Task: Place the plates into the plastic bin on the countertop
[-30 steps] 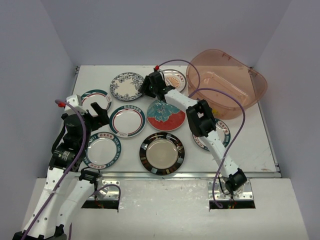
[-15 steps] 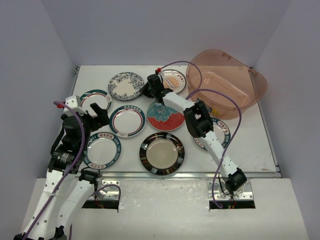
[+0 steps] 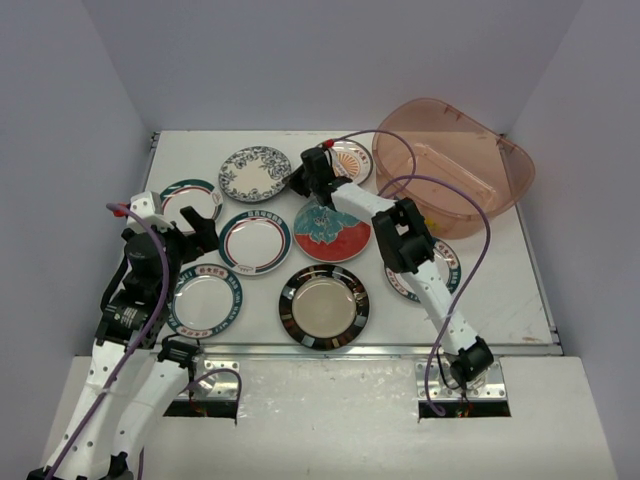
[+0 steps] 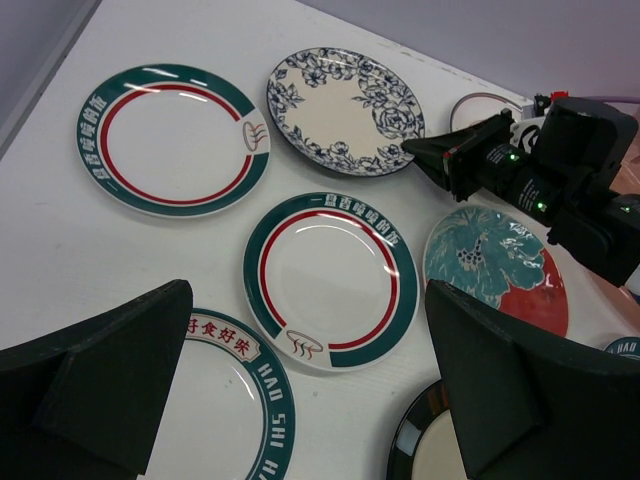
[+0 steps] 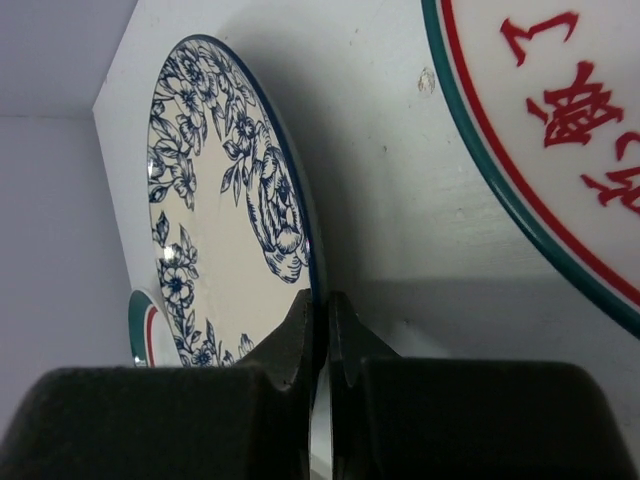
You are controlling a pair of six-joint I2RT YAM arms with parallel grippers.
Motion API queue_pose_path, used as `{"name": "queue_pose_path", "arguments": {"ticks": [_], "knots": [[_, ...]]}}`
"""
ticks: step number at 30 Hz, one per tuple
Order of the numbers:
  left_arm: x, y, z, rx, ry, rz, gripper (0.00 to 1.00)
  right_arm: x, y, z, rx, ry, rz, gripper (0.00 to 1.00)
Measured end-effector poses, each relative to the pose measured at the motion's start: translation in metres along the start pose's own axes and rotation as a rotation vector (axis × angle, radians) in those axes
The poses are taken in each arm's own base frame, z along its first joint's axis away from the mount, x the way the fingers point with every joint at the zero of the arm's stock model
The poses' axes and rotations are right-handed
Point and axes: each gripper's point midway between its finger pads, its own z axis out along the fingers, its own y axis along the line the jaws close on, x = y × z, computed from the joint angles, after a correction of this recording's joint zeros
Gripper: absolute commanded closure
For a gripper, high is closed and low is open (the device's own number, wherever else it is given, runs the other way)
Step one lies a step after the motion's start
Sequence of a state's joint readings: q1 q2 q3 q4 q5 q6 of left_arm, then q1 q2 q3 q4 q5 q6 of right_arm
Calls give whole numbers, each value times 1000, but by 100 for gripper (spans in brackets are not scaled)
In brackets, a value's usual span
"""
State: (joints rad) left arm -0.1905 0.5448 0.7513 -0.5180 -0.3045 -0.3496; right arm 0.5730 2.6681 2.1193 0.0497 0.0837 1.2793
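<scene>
Your right fingers (image 3: 297, 184) are clenching the right rim of the blue-patterned plate (image 3: 253, 172), which is tilted up at that rim toward the far side of the white bench (image 3: 500, 290). Your left fingers (image 3: 203, 236) are hanging released above the teal-rimmed plates (image 3: 255, 240) on the left. The pinkish plastic bin (image 3: 520, 165) is sitting at the far right corner, apart from the gripped plate, with the orange-centred plate (image 3: 352, 160) lying between them.

The top view looks down from above and behind the arms on the whole countertop (image 3: 500, 290). The left wrist view looks ahead through the left pincer (image 4: 308, 295) — nearer. The right wrist view is closest; the blue-patterned plate (image 5: 230, 260) at the right pincer (image 5: 322, 305) shows in all three.
</scene>
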Motion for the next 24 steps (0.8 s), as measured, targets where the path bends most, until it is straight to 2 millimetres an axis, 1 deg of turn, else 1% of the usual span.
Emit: {"name": "queue_pose_path", "arguments": {"ticks": [3, 5, 7, 11, 14, 16, 19, 24], "knots": [[0, 0, 0, 0, 0, 0, 0, -14, 4, -3, -16, 5, 31, 100], [0, 0, 0, 2, -1, -1, 0, -27, 5, -6, -22, 1, 55, 100], [0, 0, 0, 3, -1, -1, 0, -41, 1, -10, -19, -5, 78, 100], [0, -1, 0, 4, -2, -1, 0, -69, -5, -28, -11, -15, 118, 100], [-1, -1, 0, 4, -2, -1, 0, -92, 1, -44, -20, -26, 139, 100], [-1, -1, 0, 5, -2, -1, 0, -105, 12, -56, -52, -26, 154, 100], [-1, -1, 0, 4, -2, -1, 0, -119, 35, -78, -106, -23, 163, 100], [-1, -1, 0, 4, -2, -1, 0, -147, 79, -126, -208, -38, 158, 100]]}}
